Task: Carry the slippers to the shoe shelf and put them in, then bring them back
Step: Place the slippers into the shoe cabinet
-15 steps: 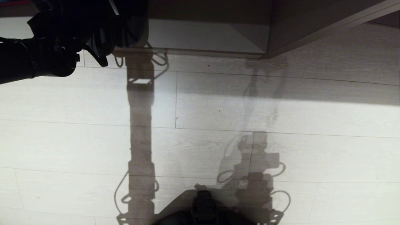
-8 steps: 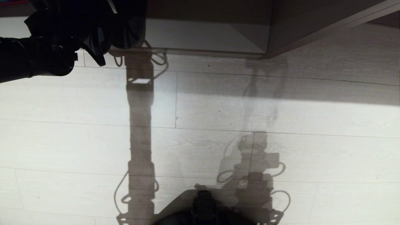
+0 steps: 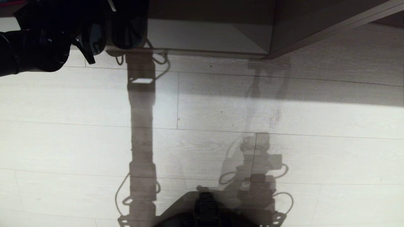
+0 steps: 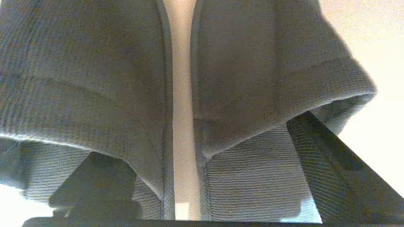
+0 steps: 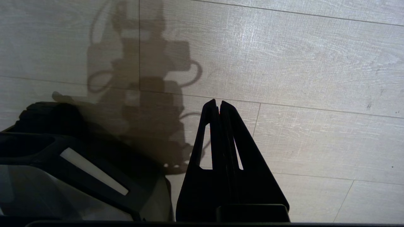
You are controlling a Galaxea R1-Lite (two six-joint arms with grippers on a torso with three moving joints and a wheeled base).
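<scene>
Slippers side by side, toes into the shoe shelf, left claw spread wide behind.

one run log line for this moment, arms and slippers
left gripper: open at slippers, shoe shelf edge | right gripper: shut, parked over floor

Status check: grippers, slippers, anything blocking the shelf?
Left gripper open at the shoe shelf mouth. Slippers side by side on its floor, fingers spread around them. Right gripper shut, parked over the floor. No obstruction seen.
</scene>
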